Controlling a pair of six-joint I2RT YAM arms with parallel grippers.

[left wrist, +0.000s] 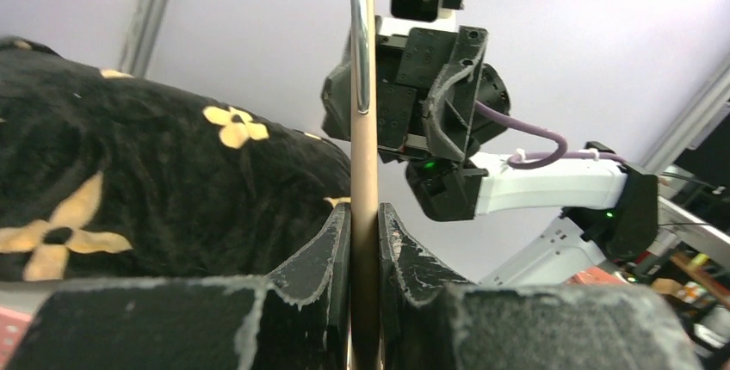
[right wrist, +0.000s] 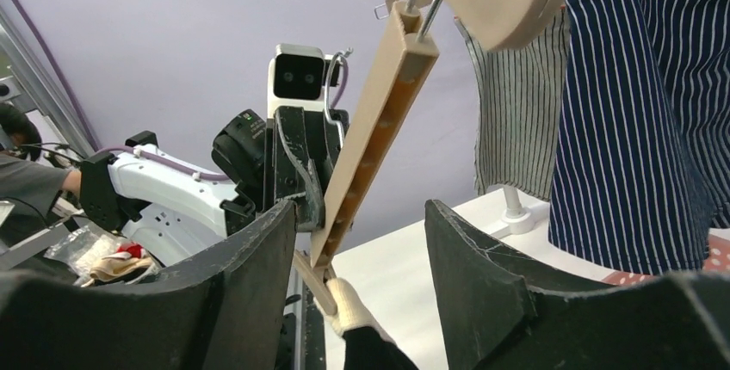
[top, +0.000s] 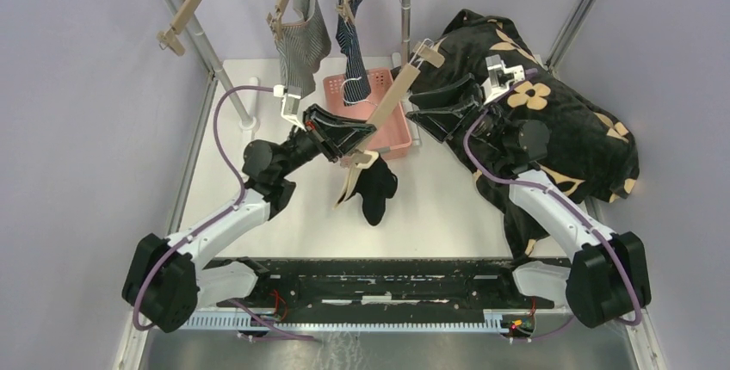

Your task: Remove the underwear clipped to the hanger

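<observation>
Nearest the arm bases, the black underwear (top: 376, 191) droops limp from a pale clip (top: 362, 160) at the low end of the hanger (top: 394, 95), a flat tan slotted bar. The left gripper (left wrist: 365, 228) is clamped tight across the hanger; its wrist view shows the rough black pads pressing both faces. Right of the hanger, the right gripper (right wrist: 360, 211) gapes wide, holding nothing. A perforated pink basket (top: 398, 133) sits under the hanger. Beyond it hang the grey striped underwear (top: 301, 47) and navy striped underwear (top: 351, 47).
</observation>
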